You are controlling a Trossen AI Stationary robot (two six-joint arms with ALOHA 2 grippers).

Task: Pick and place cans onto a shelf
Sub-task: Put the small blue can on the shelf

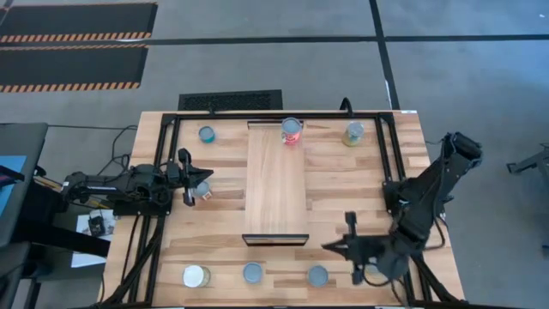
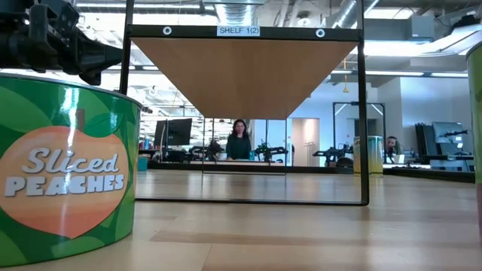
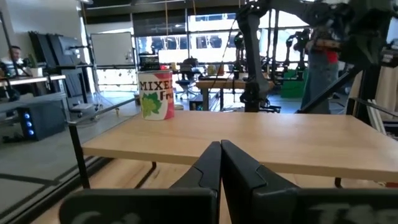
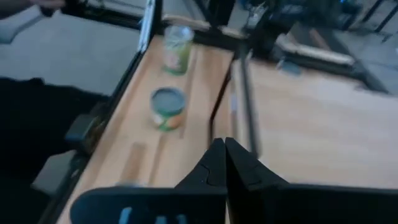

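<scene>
So far one can stands on the shelf, the long light-wood plank raised over the middle of the planked wooden table: a red-labelled tin with a silvery top at the plank's far end. Seven more cans wait on the table: a blue-topped one near the far left corner, a yellow-green one toward the far right, a pale one just beside the left gripper, and four along the near edge, white-topped, then two silvery-blue, then one partly hidden under the right gripper. Both claws are pinched closed on nothing; the right gripper hangs by the near right corner. I judge this a pause between picks. Next, a claw must spread its fingers and settle around a can, likely the pale one or the nearest silvery-blue one
</scene>
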